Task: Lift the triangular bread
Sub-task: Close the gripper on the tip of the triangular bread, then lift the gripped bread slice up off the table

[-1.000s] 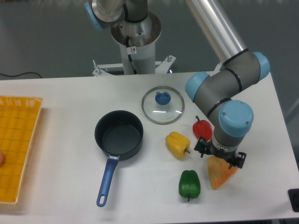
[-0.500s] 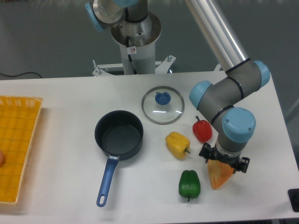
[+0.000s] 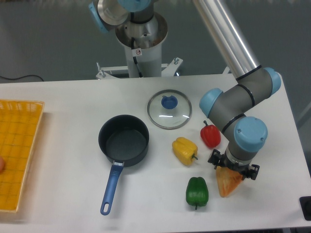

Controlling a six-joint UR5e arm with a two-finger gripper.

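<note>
White tabletop fills my one fixed view, with a grey wall behind it and the arm's pedestal at the back edge.

From this camera I see the arm reaching down at the right side of the table, its blue-capped wrist directly over the triangular bread. The bread lies on the table near the front right, an orange-tan wedge with its point toward the front edge; its upper end is hidden under the wrist. The gripper sits low at that hidden upper end. I can make out black finger parts on either side of the wrist, but the wrist blocks the fingertips, so I cannot tell whether they are spread or pressed onto the bread.

Just left of the bread is a green pepper. A red pepper stands beside the arm's elbow, and a yellow pepper lies between the red one and a dark pot with a blue handle. A glass lid with a blue knob lies flat behind the peppers. At the far left edge is a yellow basket.
</note>
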